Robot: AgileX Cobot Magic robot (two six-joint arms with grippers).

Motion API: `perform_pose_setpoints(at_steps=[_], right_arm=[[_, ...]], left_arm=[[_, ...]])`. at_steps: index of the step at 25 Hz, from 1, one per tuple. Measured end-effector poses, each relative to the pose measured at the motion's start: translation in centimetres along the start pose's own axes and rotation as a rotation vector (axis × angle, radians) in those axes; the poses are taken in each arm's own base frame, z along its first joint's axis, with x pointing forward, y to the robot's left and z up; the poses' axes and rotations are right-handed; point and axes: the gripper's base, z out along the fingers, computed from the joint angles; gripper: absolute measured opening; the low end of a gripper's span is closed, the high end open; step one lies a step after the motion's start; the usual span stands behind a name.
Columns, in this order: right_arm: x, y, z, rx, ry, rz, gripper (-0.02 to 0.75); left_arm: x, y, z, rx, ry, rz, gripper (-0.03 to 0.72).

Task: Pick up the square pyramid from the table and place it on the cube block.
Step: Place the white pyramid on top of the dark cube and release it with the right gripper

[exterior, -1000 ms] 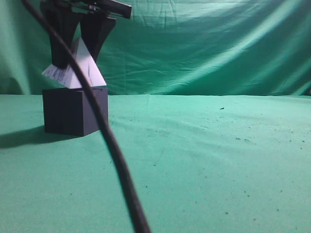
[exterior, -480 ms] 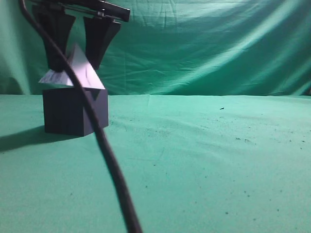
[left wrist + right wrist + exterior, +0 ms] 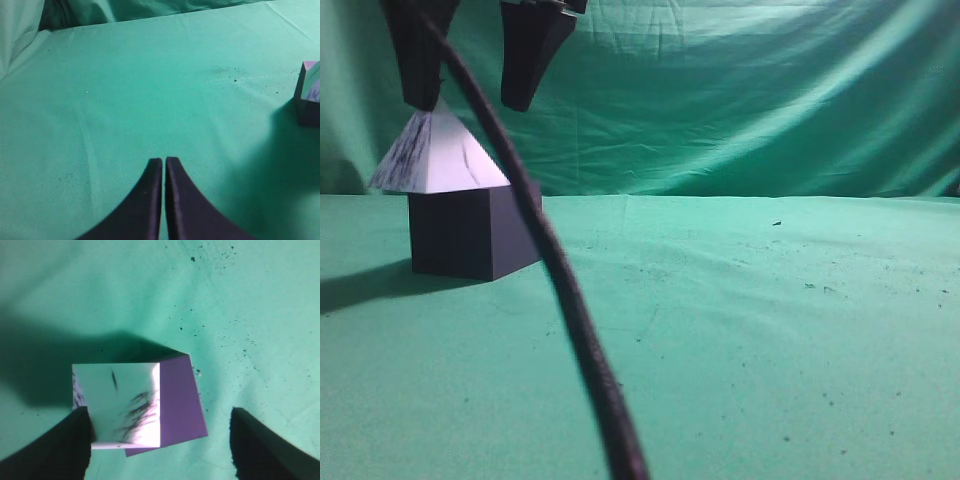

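White, dark-streaked square pyramid [image 3: 440, 155] rests on the dark purple cube block [image 3: 470, 230], directly beneath the right gripper [image 3: 470, 95], jaws spread wide, empty. Left gripper [image 3: 163, 162] closed, empty.

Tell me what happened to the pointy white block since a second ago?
The right gripper opened, let go of the square pyramid and rose. The pyramid, tilted between the fingers before, now sits upright on the cube block, hanging over its left side. The cube has not moved on the table, and the left gripper is shut, away from the blocks.
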Motion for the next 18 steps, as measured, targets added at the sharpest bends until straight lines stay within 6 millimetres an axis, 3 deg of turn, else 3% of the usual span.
perform_pose_setpoints(at_steps=[10,18], right_arm=[[0.1,-0.5,-0.3,0.056,0.005,-0.019,0.515],[0.2,-0.4,-5.3,0.074,-0.09,-0.017,0.515]], left_arm=[[0.0,0.0,0.0,0.0,0.0,0.0,0.0],[0.0,0.0,0.0,0.0,0.0,0.0,0.0]])
